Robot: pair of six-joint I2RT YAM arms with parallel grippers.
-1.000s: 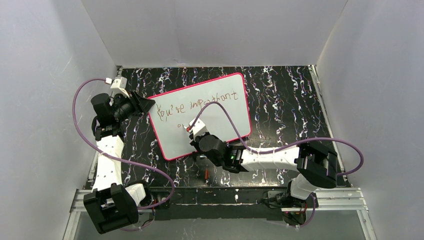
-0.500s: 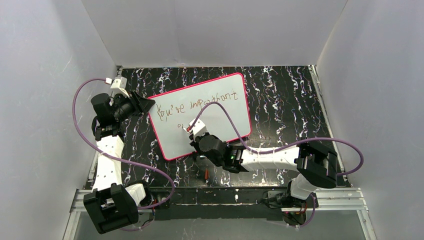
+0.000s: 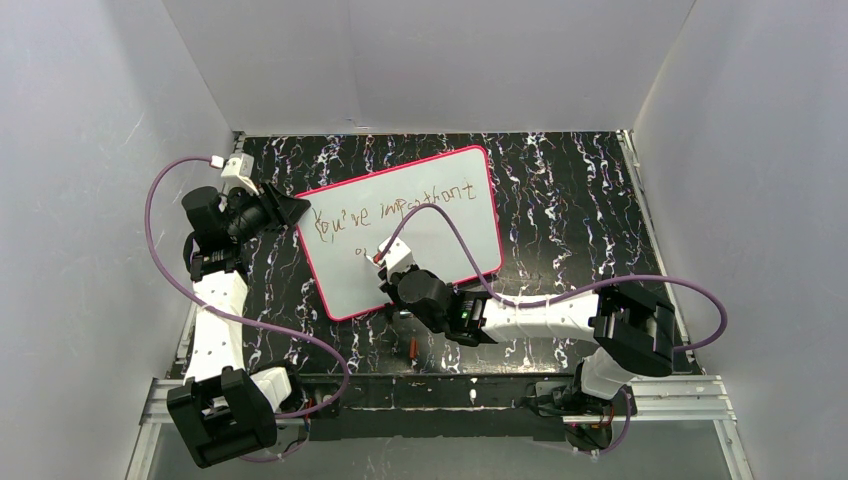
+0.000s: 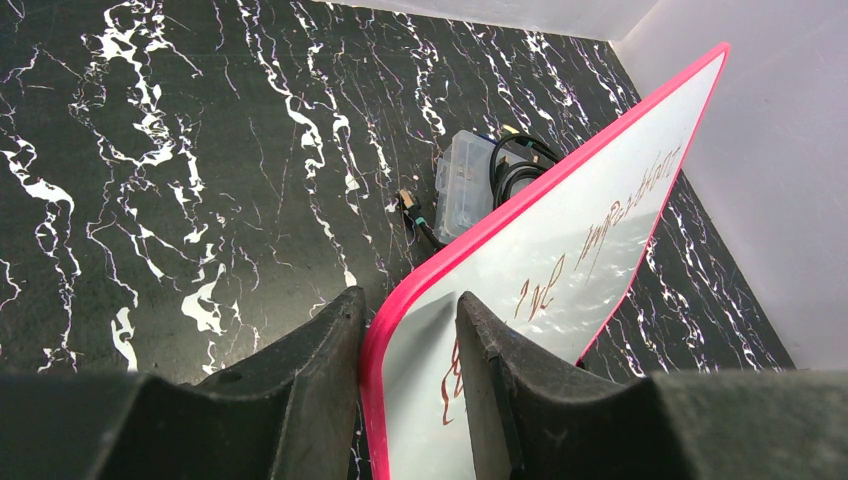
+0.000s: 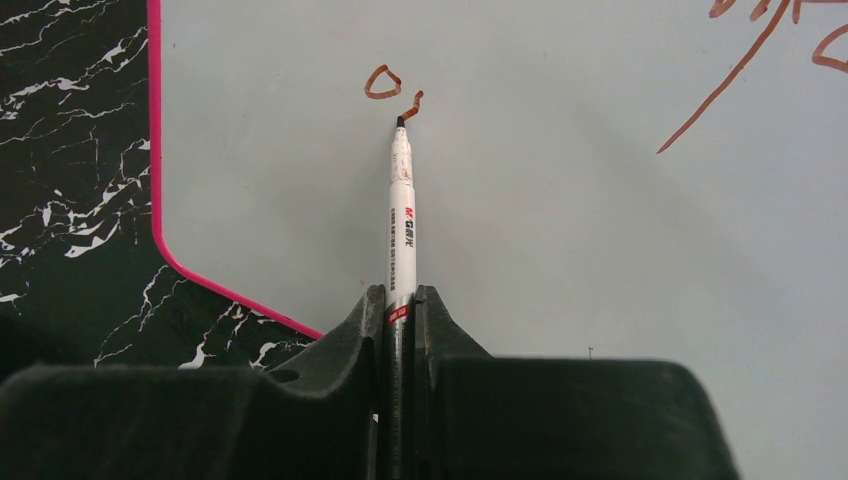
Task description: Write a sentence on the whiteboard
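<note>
The whiteboard (image 3: 440, 235) lies tilted on the black marbled table. The sentence (image 3: 390, 210) reads "You're important" in reddish-brown along its top. My left gripper (image 3: 298, 212) is part open at the board's left corner. In the left wrist view my left gripper (image 4: 410, 300) has one finger on each side of the pink rim of the whiteboard (image 4: 590, 230). My right gripper (image 3: 385, 262) is over the board's lower left part. In the right wrist view my right gripper (image 5: 400, 292) is shut on a white marker (image 5: 402, 200). The marker's tip touches the whiteboard (image 5: 560, 220) beside a small "o" (image 5: 381, 82).
A small clear plastic box with black cables (image 4: 465, 180) sits on the table behind the board's far edge. A small red-orange object (image 3: 413, 348) lies on the table (image 3: 570, 200) below the board. White walls enclose the table on three sides.
</note>
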